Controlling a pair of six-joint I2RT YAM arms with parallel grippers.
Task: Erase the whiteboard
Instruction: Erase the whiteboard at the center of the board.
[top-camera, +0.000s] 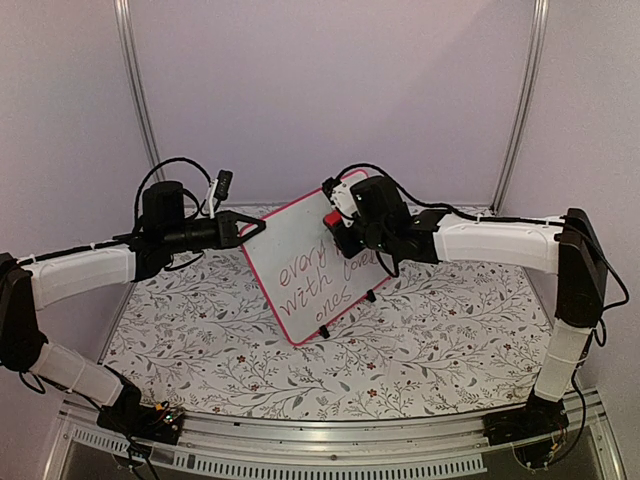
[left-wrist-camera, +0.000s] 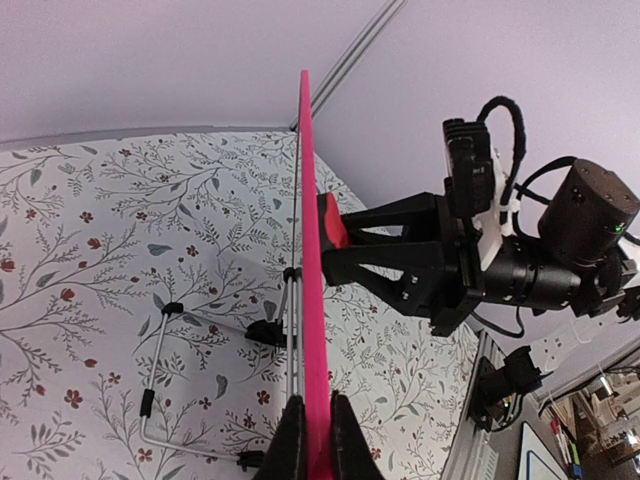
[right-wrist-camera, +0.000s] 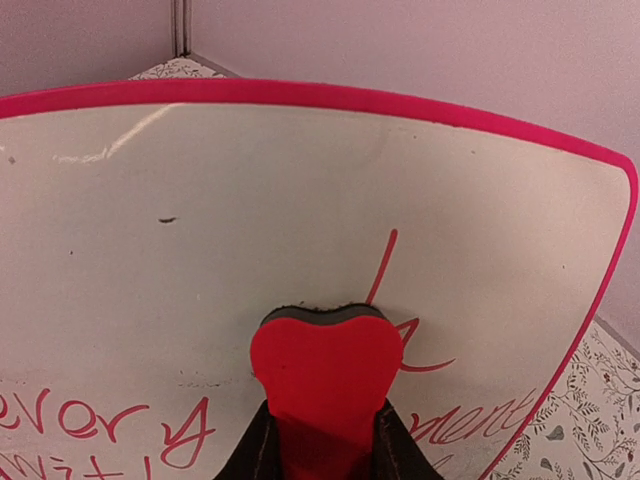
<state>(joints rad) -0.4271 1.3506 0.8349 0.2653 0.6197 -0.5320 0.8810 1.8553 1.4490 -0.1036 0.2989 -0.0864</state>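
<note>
The whiteboard, white with a pink-red frame, stands tilted on its wire feet and carries red handwritten words on its lower half. My left gripper is shut on the board's left edge; the left wrist view shows the pink frame edge-on, clamped between my black fingers. A red heart-shaped eraser with a dark felt face is pinched in my right gripper. Its felt presses flat on the whiteboard beside a red stroke. In the top view the eraser sits near the board's upper right.
The board rests on a floral-patterned tabletop. A wire stand with black caps props the board from behind. Plain lilac walls close in the back and sides. A metal rail runs along the near edge.
</note>
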